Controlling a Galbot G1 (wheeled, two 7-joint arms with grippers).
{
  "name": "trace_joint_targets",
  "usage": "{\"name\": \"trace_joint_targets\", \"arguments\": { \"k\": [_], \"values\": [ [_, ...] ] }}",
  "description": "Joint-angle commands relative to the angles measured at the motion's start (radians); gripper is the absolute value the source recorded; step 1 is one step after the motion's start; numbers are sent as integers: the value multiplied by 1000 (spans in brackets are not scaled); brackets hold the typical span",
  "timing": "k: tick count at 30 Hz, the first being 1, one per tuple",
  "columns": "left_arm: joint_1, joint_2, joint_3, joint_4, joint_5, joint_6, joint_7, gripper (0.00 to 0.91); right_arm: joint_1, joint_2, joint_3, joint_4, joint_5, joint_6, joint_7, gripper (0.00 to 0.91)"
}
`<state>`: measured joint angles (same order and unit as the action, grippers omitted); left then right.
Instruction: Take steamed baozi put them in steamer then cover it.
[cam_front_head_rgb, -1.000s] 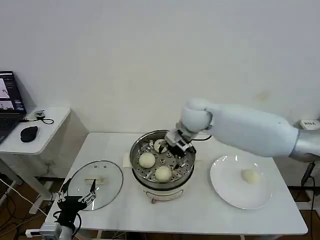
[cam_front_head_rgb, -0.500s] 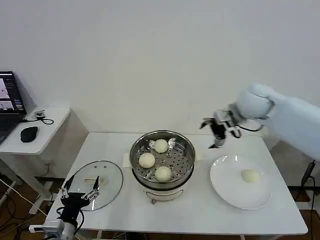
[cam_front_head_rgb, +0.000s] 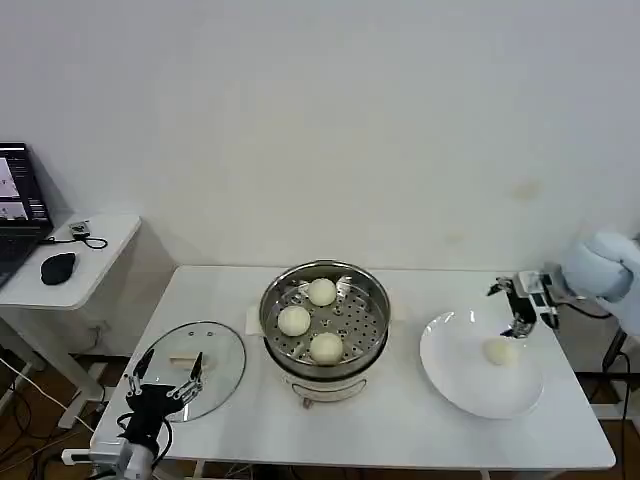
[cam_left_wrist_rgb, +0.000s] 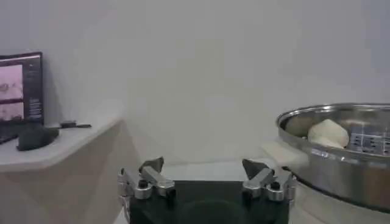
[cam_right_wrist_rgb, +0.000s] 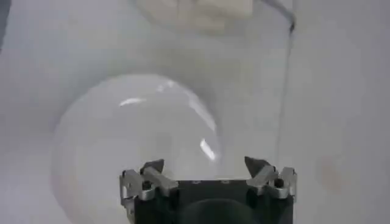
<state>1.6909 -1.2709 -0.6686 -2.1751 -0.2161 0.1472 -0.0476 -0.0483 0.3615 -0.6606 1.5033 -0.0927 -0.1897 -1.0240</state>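
The open right claw (cam_front_head_rgb: 517, 305) hovers at twelve o'clock of the last small round cream-white bun (cam_front_head_rgb: 499, 351), probably soft and light, best pinched gently across its sides.

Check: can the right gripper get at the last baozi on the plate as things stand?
Probably yes: the right gripper hangs open high up behind the baozi, alone on the plate, nothing between.

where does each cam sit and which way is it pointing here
Head view: on the robot's head, looking forward and down at the steamer, plate and lid; both tools show, left, right.
Left wrist view: on the left arm, low, facing the steamer's side; its open tool shows.
Right wrist view: on the right arm, looking down at the plate; its open tool shows.
Shared: head and left wrist views both show the steamer.
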Motion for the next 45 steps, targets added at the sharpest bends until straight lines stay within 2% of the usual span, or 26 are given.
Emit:
{"name": "trace_joint_targets", "arguments": {
  "k": [1, 11, 31, 36, 45],
  "values": [
    [1, 1, 0, 6, 1, 0, 0, 907, -298, 20, 245, -130, -77, 15, 18, 907],
    [9, -3, -7, 3, 7, 1, -1, 907, -271, 129, 228, -256, -109, 22, 17, 907],
    [13, -8, -17, 1, 7, 3, -1, 907, -231, 277, 177, -389, -159, 29, 13, 887],
    [11, -7, -20, 6, 6, 3, -1, 907, -222, 293, 168, -401, -167, 24, 11, 826],
    [12, -11, -20, 10, 7, 2, -2, 907, -214, 286, 169, -395, -181, 15, -4, 655]
  ]
}}
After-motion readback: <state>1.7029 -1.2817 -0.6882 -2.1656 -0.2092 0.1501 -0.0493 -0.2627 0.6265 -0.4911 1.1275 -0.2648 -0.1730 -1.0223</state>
